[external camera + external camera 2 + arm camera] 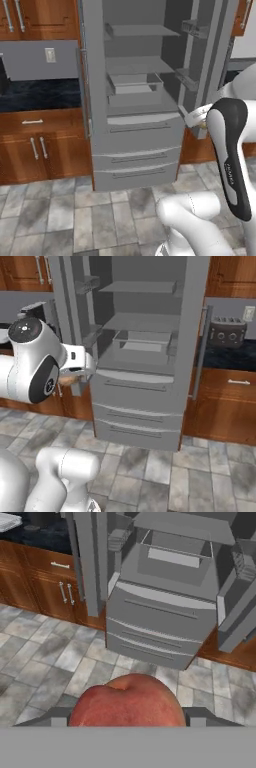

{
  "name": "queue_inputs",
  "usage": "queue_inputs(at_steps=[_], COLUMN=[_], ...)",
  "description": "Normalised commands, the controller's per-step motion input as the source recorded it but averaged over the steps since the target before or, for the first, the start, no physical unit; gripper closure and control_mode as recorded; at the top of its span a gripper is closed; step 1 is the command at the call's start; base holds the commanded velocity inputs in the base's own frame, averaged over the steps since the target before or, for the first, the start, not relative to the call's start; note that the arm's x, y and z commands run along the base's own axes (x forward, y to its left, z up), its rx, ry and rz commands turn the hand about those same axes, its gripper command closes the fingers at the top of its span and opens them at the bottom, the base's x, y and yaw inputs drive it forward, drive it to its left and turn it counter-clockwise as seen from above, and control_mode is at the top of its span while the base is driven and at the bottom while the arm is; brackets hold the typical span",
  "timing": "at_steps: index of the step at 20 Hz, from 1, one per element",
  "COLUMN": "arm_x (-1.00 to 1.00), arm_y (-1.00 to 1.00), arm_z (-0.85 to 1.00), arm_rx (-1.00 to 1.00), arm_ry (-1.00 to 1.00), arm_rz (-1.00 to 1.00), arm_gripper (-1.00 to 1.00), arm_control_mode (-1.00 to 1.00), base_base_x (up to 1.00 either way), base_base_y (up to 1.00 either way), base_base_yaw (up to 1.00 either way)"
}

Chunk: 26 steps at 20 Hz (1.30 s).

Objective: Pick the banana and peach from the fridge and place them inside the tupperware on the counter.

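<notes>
Item one: the bench (40,95), dark marbled stone, is sitting at your far left above wooden cabinets (35,145). Item two: the fridge (140,145) is standing open at centre, its grey shelves and drawers facing you. Item three: your end effector (127,724) is gripping the peach (127,704), holding it above the tiled floor (50,657), near the fridge front.
</notes>
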Motion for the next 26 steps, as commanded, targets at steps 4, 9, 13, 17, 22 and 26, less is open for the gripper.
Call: queue_inputs(at_steps=[4, 9, 13, 17, 22, 26], arm_x=[0.0, 0.0, 0.0, 0.0, 0.0, 0.0], arm_y=[0.0, 0.0, 0.0, 0.0, 0.0, 0.0], arm_z=[0.0, 0.0, 0.0, 0.0, 0.0, 0.0], arm_rx=[0.0, 0.0, 0.0, 0.0, 0.0, 0.0], arm_ry=[0.0, 0.0, 0.0, 0.0, 0.0, 0.0], arm_rz=[0.0, 0.0, 0.0, 0.0, 0.0, 0.0], arm_gripper=[1.0, 1.0, 1.0, 1.0, 1.0, 1.0], arm_control_mode=[1.0, 1.0, 1.0, 1.0, 1.0, 1.0], base_base_x=[-0.24, -0.16, -0.03, 0.0, 0.04, 0.3], base_base_y=[0.88, 1.0, 1.0, 1.0, 1.0, 1.0], base_base_yaw=[-0.07, -0.1, -0.13, -0.12, -0.06, 0.0])
